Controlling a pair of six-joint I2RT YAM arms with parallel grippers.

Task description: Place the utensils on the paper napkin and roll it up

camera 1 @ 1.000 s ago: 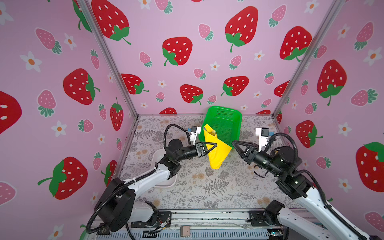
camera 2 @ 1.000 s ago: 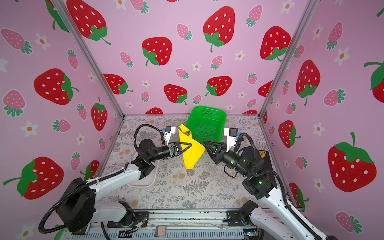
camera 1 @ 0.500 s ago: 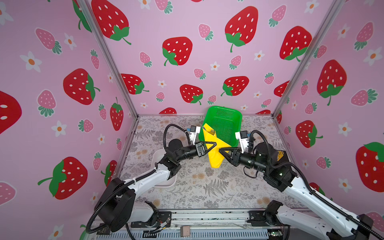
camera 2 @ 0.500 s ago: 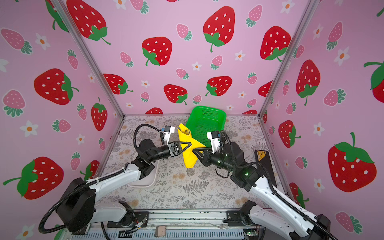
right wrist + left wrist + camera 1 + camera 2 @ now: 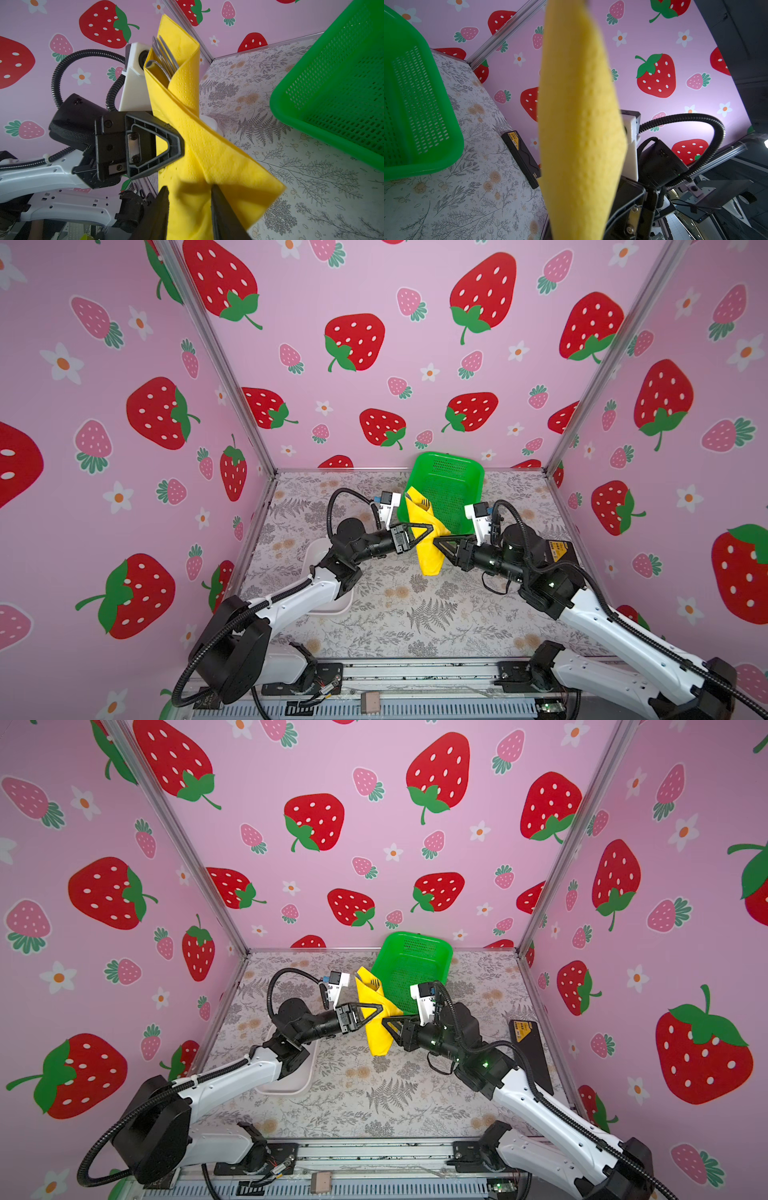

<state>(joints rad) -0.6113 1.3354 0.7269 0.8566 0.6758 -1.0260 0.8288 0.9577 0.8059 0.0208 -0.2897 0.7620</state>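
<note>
The yellow paper napkin (image 5: 428, 549) (image 5: 377, 1031) is rolled into a tube and stands upright in the air above the table's middle. The utensils (image 5: 164, 56) are wrapped inside it; only silver heads stick out of its top, seen small in both top views (image 5: 423, 502) (image 5: 375, 982). My left gripper (image 5: 430, 527) (image 5: 379, 1007) (image 5: 179, 145) is shut on the roll's middle from the left. My right gripper (image 5: 435, 540) (image 5: 385, 1020) (image 5: 189, 207) reaches in from the right, open, one finger on each side of the roll's lower part. The left wrist view shows mostly blurred napkin (image 5: 579, 124).
A green mesh basket (image 5: 453, 472) (image 5: 415, 938) (image 5: 425, 166) (image 5: 291, 116) stands tilted at the back, just behind the roll. A white tray (image 5: 332, 608) (image 5: 286, 1085) lies under the left arm. A flat black box (image 5: 559, 549) (image 5: 525, 1036) (image 5: 521, 153) lies by the right wall.
The right arm has swung left to the roll and its jaws have narrowed around the lower part. The left gripper has stayed still, but the napkin's loose right corner has been pushed in to the left.
</note>
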